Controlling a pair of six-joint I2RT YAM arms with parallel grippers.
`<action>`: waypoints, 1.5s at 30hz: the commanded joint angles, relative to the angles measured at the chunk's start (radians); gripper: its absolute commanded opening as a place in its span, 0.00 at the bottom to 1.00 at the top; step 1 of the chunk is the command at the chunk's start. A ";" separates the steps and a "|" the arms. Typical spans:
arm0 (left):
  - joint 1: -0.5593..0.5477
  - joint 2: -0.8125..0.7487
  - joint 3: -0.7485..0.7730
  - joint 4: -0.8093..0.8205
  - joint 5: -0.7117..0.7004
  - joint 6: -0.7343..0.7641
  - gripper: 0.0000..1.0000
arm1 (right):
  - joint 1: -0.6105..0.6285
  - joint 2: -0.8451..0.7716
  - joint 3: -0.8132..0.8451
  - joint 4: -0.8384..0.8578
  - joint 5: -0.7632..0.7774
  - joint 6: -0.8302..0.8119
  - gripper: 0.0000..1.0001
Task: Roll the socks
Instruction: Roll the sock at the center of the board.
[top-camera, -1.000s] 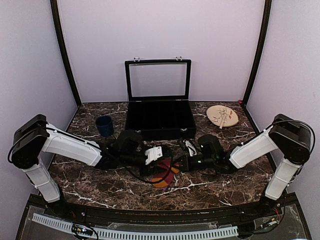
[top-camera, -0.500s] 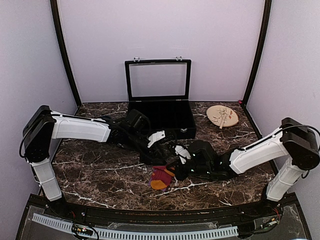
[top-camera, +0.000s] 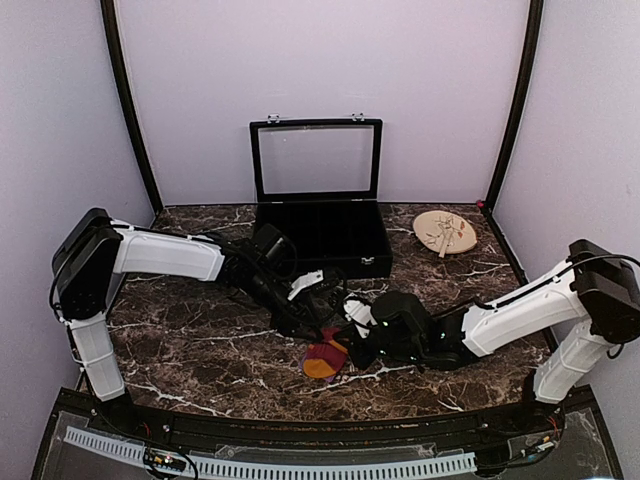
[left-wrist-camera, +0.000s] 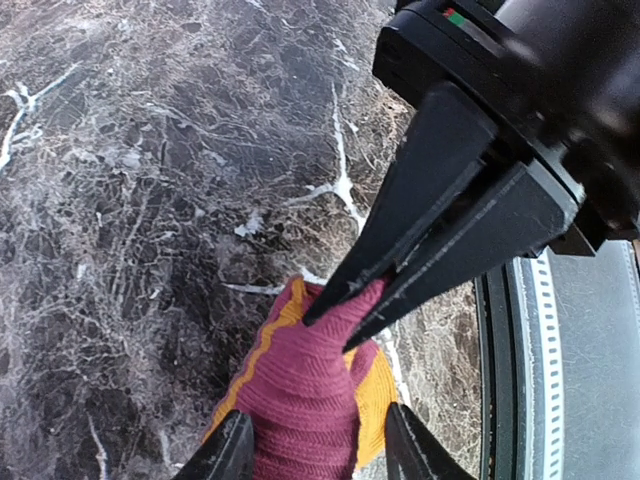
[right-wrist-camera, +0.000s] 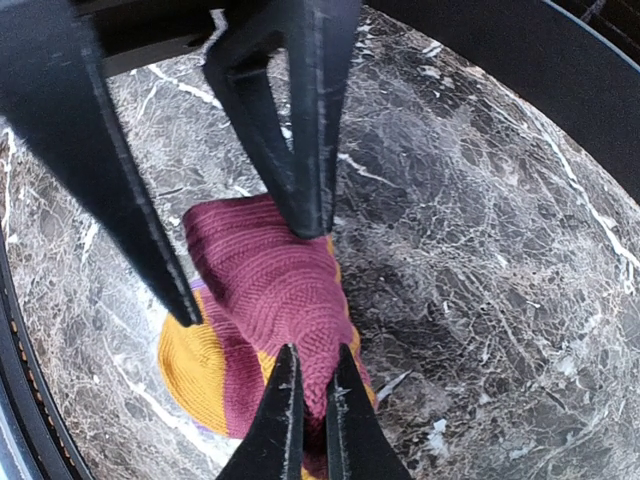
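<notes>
Maroon sock (right-wrist-camera: 270, 290) lies bunched at the table's (top-camera: 200, 340) centre-front. Your right gripper (right-wrist-camera: 314, 360) stays pinched almost shut on its fabric. Your left gripper (right-wrist-camera: 252, 272) has swung round from behind and now straddles it, half open, gripping nothing. Rolling looks barely begun.

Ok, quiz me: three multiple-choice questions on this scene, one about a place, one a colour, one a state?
1. Where is the wooden plate? A front left corner; B back right of the table; C front centre.
2. The sock is mostly: A green; B white; C maroon.
3. The right pincer is: A shut on the sock; B wide open; C out of sight.
Answers: 1 B, it lies far back on the right; 2 C, maroon with orange patches; 3 A, it pinches the fabric.
</notes>
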 joint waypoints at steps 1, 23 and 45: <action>0.009 0.026 0.041 -0.052 0.046 0.018 0.47 | 0.027 -0.015 0.001 0.036 0.036 -0.033 0.00; 0.013 0.118 0.099 -0.112 0.121 0.062 0.38 | 0.042 -0.031 -0.015 0.049 0.052 -0.043 0.00; 0.011 0.014 -0.072 0.186 -0.102 0.044 0.00 | 0.032 -0.040 -0.019 0.001 0.062 0.048 0.40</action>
